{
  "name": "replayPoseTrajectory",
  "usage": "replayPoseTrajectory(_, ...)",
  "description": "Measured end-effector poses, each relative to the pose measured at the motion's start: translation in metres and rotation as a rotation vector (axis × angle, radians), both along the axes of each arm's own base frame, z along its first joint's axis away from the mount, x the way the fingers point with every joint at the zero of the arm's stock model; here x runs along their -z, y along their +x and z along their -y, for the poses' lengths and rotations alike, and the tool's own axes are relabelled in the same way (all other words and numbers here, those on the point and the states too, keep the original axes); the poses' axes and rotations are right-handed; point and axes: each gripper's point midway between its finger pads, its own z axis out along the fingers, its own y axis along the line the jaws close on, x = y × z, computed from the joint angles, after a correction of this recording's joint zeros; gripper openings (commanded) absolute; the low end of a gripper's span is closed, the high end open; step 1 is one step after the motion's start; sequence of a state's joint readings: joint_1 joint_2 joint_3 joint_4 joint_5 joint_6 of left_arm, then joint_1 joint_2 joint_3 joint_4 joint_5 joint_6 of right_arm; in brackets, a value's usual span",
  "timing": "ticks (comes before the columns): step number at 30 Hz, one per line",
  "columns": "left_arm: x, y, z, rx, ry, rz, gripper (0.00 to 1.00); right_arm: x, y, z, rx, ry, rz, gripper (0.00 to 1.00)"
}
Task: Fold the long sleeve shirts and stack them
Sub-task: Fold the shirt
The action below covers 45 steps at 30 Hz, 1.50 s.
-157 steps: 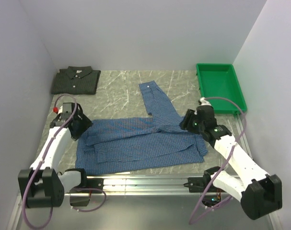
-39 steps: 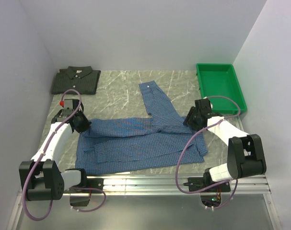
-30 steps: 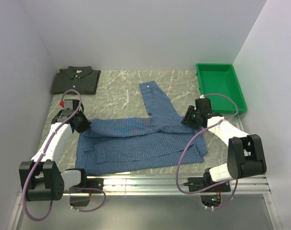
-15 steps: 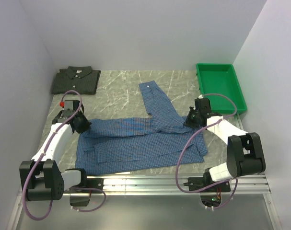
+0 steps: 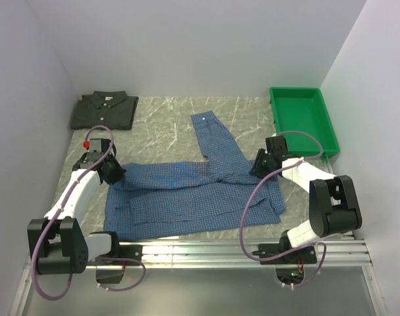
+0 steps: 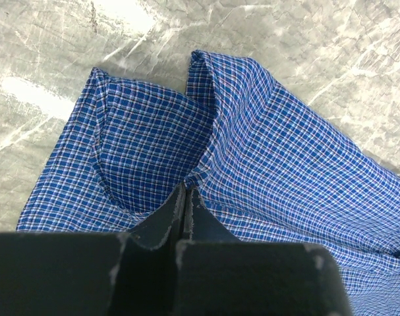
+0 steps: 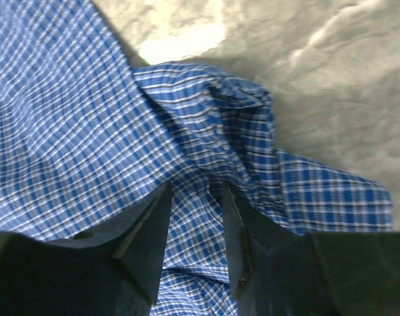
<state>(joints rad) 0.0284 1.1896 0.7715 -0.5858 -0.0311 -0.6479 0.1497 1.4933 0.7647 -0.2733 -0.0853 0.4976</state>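
Here the left gripper (image 6: 187, 195) is pinching the left edge of the blue shirt (image 5: 186, 191), while the right gripper (image 7: 195, 191), jaws apart, is straddling its bunched right edge.

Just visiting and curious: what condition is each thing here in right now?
Blue check shirt: spread flat, partly folded, one sleeve stretched toward the back.
Dark check shirt: folded, back left corner.
Green tray: empty.
Left gripper: shut, pinching the blue shirt.
Right gripper: open, jaws astride bunched blue cloth.

Left hand (image 6: 187, 192) pinched shut, right hand (image 7: 194, 192) part open
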Motion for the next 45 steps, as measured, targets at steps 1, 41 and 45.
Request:
replayPoseTrajectory(1, 0.000, 0.000, 0.000, 0.000, 0.000, 0.001, 0.00, -0.001, 0.000, -0.002, -0.007, 0.010, 0.001, 0.46)
replayPoseTrajectory(41, 0.001, 0.004, -0.001, -0.002, 0.002, -0.014, 0.01, -0.027, 0.003, -0.002, -0.044, -0.017, 0.038, 0.00)
replayPoseTrajectory(45, -0.015, 0.022, -0.004, -0.012, 0.015, 0.025, 0.00, -0.077, 0.023, 0.000, -0.021, -0.021, 0.172, 0.00)
